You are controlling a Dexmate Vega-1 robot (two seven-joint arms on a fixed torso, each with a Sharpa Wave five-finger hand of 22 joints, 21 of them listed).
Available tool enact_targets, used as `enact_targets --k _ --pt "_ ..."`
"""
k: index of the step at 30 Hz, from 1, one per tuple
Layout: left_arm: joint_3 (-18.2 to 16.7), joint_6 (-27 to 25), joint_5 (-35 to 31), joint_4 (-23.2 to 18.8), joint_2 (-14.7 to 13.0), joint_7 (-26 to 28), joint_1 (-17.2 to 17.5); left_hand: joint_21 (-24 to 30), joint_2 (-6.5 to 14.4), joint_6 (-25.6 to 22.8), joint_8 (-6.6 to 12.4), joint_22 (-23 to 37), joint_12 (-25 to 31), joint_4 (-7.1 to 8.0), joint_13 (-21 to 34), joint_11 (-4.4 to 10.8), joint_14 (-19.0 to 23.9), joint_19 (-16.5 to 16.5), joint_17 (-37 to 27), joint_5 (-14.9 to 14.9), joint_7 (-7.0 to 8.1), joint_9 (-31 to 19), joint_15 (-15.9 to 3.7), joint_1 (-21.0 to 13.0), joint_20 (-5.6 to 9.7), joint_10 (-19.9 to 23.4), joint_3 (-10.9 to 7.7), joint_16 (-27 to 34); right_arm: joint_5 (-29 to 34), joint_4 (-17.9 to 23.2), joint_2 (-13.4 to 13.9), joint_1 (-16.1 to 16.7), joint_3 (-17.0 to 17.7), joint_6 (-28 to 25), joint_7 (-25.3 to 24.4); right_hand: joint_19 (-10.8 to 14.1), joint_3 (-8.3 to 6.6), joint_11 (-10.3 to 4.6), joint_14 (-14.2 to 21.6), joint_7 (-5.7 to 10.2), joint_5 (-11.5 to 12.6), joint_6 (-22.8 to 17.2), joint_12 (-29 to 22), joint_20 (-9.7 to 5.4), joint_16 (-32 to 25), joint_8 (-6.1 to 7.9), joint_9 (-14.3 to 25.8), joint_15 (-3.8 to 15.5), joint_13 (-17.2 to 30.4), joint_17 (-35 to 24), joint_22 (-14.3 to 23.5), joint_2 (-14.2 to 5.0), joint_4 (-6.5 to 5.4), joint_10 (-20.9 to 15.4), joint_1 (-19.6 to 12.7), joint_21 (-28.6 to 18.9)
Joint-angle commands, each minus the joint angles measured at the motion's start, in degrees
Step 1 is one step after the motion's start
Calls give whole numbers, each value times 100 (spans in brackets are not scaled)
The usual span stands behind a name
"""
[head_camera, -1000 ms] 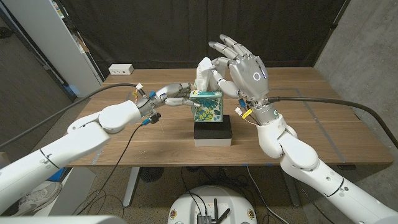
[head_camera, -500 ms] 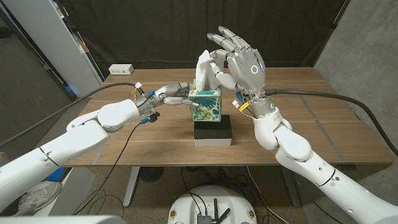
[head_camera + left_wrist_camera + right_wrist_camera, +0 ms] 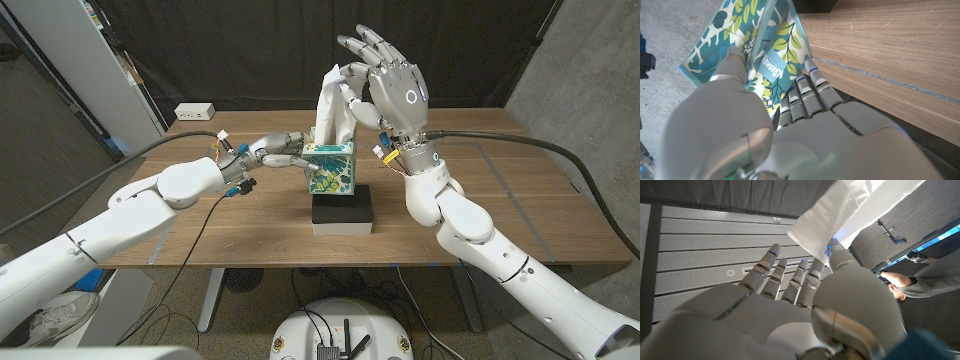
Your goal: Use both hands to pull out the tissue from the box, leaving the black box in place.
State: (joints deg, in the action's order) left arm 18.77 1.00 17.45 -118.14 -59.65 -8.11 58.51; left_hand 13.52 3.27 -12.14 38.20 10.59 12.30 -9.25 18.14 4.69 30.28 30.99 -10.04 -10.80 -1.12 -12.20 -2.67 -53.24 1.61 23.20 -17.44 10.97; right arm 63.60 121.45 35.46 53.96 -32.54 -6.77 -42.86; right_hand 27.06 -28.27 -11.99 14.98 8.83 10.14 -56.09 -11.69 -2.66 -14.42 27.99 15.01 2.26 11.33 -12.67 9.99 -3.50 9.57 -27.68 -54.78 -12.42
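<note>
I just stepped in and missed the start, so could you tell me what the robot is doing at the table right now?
It is pulling a tissue out of a box. The left hand grips the side of the leaf-patterned tissue box, which it holds in the air above a black box on the wooden table. The right hand pinches the white tissue and holds it raised above the box; its lower end is still in the opening.

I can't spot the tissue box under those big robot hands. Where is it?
In the head view the tissue box is held up mid-table above the black box, with the left robot hand holding its left side and the right robot hand pinching the tissue above it.
</note>
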Motion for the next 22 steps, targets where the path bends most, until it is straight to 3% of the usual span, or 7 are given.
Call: enact_targets --k 1,22 --pt "41 11 9 11 -7 -48 -53 -17 32 -23 42 20 -7 -4 16 -35 38 50 -12 -24 -19 -22 -710 47 28 7 -38 -19 -116 -52 -64 -147 16 -75 -227 81 30 -20 42 63 20 -62 -7 -327 -27 35 23 1046 33 -11 33 6 7 -72 -79 -10" --pt "-234 181 66 -286 -295 -4 326 -24 27 -9 34 20 -11 -9 21 -20 28 52 -12 -23 -29 -16 -704 60 28 7 -73 -22 42 191 -165 133 62 -288 -833 98 113 -20 37 55 29 -74 2 -356 -34 63 12 1050 36 -25 37 -16 2 -104 -125 -11"
